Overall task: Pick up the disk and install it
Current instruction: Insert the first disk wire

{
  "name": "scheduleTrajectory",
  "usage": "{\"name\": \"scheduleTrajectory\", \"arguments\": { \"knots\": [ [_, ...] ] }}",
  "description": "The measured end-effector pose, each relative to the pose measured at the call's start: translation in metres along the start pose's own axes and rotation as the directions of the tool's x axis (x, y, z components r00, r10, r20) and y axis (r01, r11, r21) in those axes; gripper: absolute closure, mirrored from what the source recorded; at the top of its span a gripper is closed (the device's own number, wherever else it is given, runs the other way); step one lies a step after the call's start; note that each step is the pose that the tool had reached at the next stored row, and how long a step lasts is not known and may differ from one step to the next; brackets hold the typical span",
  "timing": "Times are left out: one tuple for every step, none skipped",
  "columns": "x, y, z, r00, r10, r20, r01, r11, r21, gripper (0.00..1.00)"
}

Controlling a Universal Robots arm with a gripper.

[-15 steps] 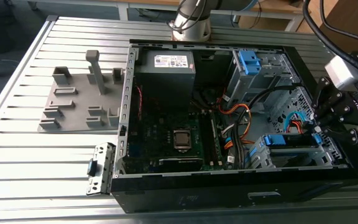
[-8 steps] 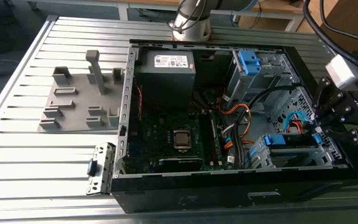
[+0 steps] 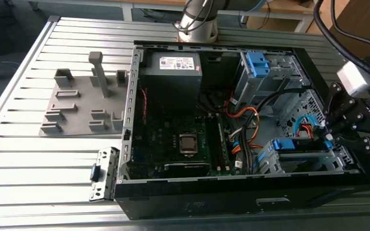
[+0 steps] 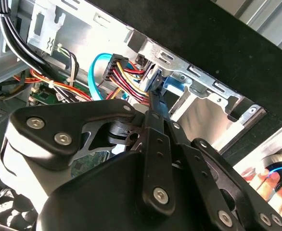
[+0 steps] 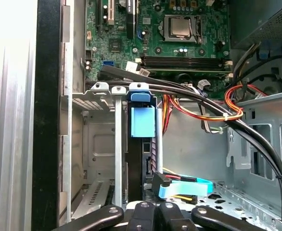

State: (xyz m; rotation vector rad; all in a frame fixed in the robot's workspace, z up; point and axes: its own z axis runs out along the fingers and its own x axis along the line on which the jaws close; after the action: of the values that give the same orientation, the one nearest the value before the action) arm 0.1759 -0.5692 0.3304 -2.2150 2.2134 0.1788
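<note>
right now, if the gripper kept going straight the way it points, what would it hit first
Most likely the disk, standing on edge in the drive cage directly ahead of the gripper. Depth is unclear, so the blue cable beside it could brush first.

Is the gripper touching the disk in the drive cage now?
Cannot tell. In the first wrist view the disk stands on edge in the drive cage, and its near end meets the gripper at the picture's edge, so neither contact nor gap shows plainly.

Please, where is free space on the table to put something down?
The slatted table is bare in front of the grey fixture plate and along the exterior view's left edge. Inside the computer case, cables crowd around the gripper.
</note>
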Motion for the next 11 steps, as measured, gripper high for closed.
{"name": "scheduleTrajectory", "arguments": {
  "knots": [
    [0.0000, -0.0002, 0.0000, 1.0000, 0.000, 0.0002, 0.000, 1.0000, -0.0001, 0.89],
    [-0.0001, -0.0005, -0.0008, 1.0000, 0.000, 0.0005, 0.000, 1.0000, -0.0001, 0.89],
    [-0.0002, -0.0005, -0.0022, 1.0000, 0.000, 0.0026, 0.000, 1.0000, -0.0001, 0.89],
    [-0.0005, -0.0006, -0.0053, 1.0000, 0.000, 0.0026, 0.000, 1.0000, -0.0002, 0.89],
    [-0.0009, -0.0005, -0.0103, 1.0000, 0.000, 0.0009, 0.000, 1.0000, 0.0000, 0.89],
    [-0.0012, -0.0006, -0.0141, 1.0000, 0.000, 0.0003, 0.000, 1.0000, 0.0000, 0.89],
    [-0.0014, -0.0009, -0.0167, 1.0000, 0.000, 0.0008, 0.000, 1.0000, -0.0001, 0.89],
    [-0.0016, -0.0014, -0.0190, 1.0000, 0.000, 0.0005, 0.000, 1.0000, -0.0002, 0.89],
    [-0.0018, -0.0022, -0.0209, 1.0000, 0.000, 0.0003, 0.000, 1.0000, -0.0004, 0.89],
    [-0.0019, -0.0029, -0.0225, 1.0000, 0.000, 0.0005, 0.000, 1.0000, -0.0009, 0.89],
    [-0.0020, -0.0038, -0.0237, 1.0000, 0.000, 0.0006, 0.000, 1.0000, -0.0016, 0.89]
  ]
}}
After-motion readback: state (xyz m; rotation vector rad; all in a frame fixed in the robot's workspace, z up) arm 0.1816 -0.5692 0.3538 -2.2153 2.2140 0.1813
